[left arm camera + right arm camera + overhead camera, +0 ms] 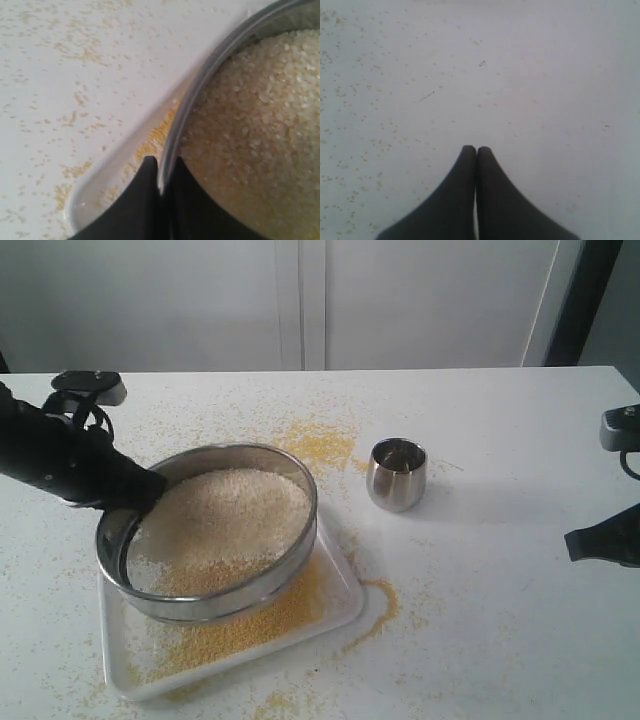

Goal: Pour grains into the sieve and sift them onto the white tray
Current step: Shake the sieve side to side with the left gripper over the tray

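Sieve (250, 585), stiff, grain-heavy, probably slick: my left end effector (160, 167) pinches its rim; right end effector (476, 150) pressed together.

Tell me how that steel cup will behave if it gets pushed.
The steel cup looks empty, so it is probably light and quick to slide. Its rounded, narrowing base suggests it may tip or roll. The polished wall may be slippery to grip.

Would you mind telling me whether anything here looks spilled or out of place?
Yes. Golden grains lie spilled on the table outside the white tray: a patch behind the sieve, near the steel cup, and a streak off the tray's right corner. The sieve itself sits tilted, its rim pinched by the left gripper.
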`<act>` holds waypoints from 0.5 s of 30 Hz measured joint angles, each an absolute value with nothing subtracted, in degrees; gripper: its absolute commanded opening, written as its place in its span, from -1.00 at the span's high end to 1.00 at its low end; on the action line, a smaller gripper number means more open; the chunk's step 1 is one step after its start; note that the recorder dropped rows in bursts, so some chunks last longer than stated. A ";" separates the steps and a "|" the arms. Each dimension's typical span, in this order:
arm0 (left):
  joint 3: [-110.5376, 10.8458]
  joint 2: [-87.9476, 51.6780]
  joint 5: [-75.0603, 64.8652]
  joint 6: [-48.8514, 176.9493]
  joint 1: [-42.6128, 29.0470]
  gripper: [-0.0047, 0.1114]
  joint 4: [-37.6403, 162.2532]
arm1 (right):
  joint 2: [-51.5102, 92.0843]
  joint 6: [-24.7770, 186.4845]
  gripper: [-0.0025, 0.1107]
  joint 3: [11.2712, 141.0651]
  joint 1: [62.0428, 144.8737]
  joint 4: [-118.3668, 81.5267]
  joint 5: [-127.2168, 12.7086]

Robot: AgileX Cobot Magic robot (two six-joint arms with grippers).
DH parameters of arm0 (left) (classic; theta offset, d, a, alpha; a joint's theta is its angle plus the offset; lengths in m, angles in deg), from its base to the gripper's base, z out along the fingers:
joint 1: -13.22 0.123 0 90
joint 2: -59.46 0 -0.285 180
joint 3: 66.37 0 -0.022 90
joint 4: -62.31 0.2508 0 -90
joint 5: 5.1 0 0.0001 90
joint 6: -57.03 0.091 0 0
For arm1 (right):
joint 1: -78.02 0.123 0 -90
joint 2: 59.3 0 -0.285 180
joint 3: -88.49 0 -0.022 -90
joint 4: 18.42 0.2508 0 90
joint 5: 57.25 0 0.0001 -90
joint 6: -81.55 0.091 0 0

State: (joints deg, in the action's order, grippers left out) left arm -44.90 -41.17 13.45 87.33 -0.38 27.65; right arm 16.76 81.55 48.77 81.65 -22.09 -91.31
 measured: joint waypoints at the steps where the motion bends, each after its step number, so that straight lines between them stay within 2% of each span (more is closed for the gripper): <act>1: -45.27 -40.91 11.58 92.71 -1.58 0.92 28.22 | 16.76 81.55 0.96 48.77 81.65 -21.93 -91.26; 3: -45.37 -40.67 12.29 94.01 -2.80 0.92 32.31 | 16.76 81.55 0.96 48.77 81.65 -21.91 -91.02; 5: -45.17 -40.67 12.26 84.24 -1.74 0.92 33.02 | 16.76 81.55 0.96 48.77 81.65 -21.91 -90.98; 10: -45.04 -39.95 11.34 96.77 -2.73 0.92 34.97 | 16.76 81.55 0.96 48.77 81.65 -21.91 -90.84; 15: -44.56 -39.84 9.97 86.21 -1.48 0.92 34.48 | 16.76 81.55 0.96 48.77 81.65 -21.91 -90.84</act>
State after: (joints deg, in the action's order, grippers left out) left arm -44.56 -39.84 9.97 86.21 -1.48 34.48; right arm 16.76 81.55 48.77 81.65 -21.91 -90.84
